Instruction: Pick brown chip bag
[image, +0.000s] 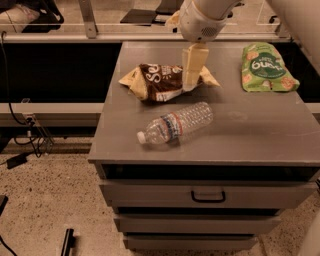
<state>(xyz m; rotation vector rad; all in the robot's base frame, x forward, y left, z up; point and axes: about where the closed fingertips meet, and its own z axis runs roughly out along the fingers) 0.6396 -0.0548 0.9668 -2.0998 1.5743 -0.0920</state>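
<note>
The brown chip bag (159, 81) lies wrinkled on the grey cabinet top (260, 125), left of centre toward the back, with a dark brown middle, white lettering and pale yellow ends. My gripper (191, 86) hangs down from the white arm at the top of the view. Its cream fingers (192, 67) point down at a slant over the bag's right part and cover some of it.
A clear water bottle (176, 124) lies on its side in front of the bag. A green snack bag (266, 67) lies at the back right. The cabinet has drawers (207, 194) below. Cables lie on the speckled floor at left.
</note>
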